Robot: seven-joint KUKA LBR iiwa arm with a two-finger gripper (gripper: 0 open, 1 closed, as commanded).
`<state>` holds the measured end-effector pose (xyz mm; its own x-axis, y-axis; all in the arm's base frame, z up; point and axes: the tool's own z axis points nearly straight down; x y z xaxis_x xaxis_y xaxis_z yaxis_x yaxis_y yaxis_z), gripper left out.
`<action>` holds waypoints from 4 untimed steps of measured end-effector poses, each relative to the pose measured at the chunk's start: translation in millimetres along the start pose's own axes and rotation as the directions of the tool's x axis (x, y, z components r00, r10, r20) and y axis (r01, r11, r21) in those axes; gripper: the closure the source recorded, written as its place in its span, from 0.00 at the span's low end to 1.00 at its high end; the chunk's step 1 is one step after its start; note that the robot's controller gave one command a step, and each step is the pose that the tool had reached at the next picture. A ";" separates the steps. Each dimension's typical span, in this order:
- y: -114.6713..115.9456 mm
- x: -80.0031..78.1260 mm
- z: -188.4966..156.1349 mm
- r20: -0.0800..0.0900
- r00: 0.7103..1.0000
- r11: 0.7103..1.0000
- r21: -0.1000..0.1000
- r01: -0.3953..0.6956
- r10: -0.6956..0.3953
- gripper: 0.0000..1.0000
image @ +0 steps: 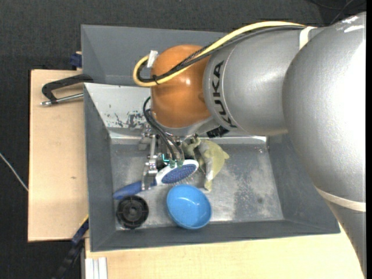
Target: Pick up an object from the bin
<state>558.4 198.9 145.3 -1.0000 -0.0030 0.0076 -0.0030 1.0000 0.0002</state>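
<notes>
My gripper (154,158) hangs low over the left middle of the bin, below the orange cover. Right beneath it lies a blue brush (177,172) with an oval head rimmed in white, its blue handle running down-left toward the bin's left wall. The gripper's tip stands at the brush's neck, touching it or just above it; I cannot tell which. A blue bowl (188,207) lies just below the brush head, near the front wall. A pale yellow-green crumpled thing (212,161) rests to the right of the gripper.
A black round ribbed cap (131,210) sits in the front left corner. The big arm covers the bin's back right. Bare bin floor shows to the right of the bowl.
</notes>
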 end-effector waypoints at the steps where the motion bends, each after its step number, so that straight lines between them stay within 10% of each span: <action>1: -31.5 34.3 73.8 0.013 0.933 0.933 0.002 0.360 -0.360 0.00; 2: -30.7 33.3 72.6 0.016 0.933 0.933 0.001 0.360 -0.359 1.00; 3: -37.5 27.8 -78.4 0.020 0.941 0.941 0.003 0.337 -0.337 1.00; 4: -38.0 29.6 -73.7 0.010 0.941 0.942 0.001 0.337 -0.337 1.00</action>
